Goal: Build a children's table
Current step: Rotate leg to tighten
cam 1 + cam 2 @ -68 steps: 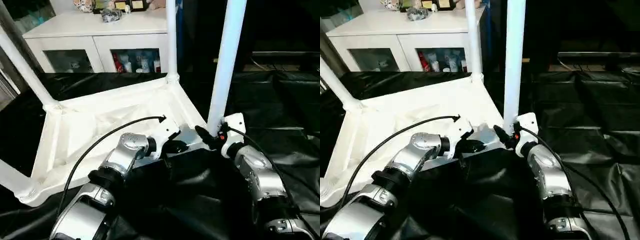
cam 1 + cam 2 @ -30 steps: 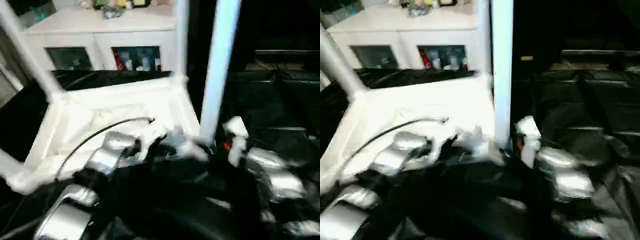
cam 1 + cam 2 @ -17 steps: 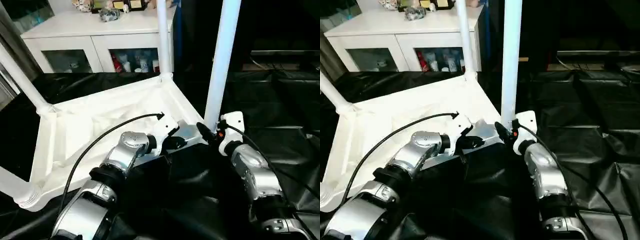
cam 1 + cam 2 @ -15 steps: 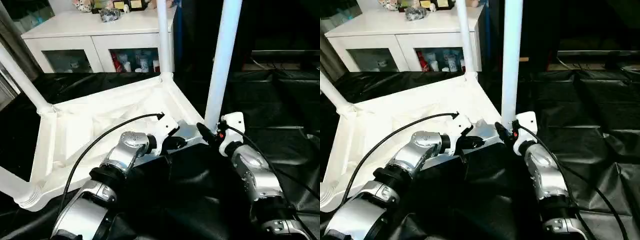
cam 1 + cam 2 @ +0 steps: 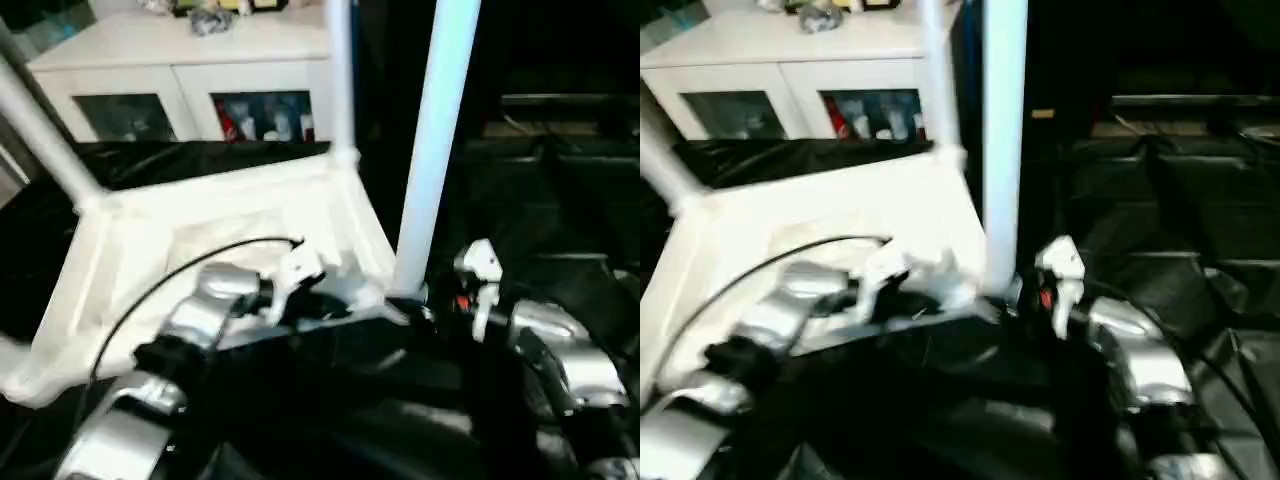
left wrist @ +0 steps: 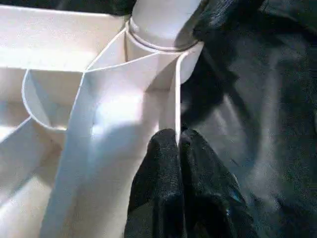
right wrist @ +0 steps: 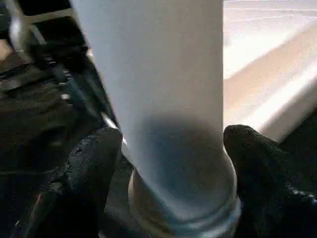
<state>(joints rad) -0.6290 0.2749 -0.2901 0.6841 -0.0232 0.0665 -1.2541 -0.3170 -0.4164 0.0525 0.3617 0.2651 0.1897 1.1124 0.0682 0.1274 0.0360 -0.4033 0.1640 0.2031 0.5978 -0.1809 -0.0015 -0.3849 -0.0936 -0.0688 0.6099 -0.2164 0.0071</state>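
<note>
I count one children's table [image 5: 210, 250], lying upside down on the black sheet [image 5: 560, 220] with its ribbed underside up. Three legs are visible standing in corner sockets: the near-right leg [image 5: 432, 150], the far-right leg [image 5: 340, 80] and the far-left leg [image 5: 40, 135]. A fourth socket corner sits at the near left [image 5: 15, 375]; its leg is cut off by the frame edge. Behind the table stands one white cabinet [image 5: 180, 70] with glass doors.

Compared with half a second ago, the head views have shifted and blurred, so I read that as camera motion. The table and its legs hold the same arrangement. The right forearm now sits further out to the right of the near-right leg.

The left gripper [image 6: 178, 141] has its two black fingers pressed together, pinching the thin rim wall of the tabletop just beside the near-right socket [image 6: 163, 42].

The right gripper [image 7: 171, 148] has its fingers [image 7: 94, 163] spread apart, one on each side of the near-right leg at its base collar. I see a narrow gap on each side, so they straddle the leg without clamping it.
</note>
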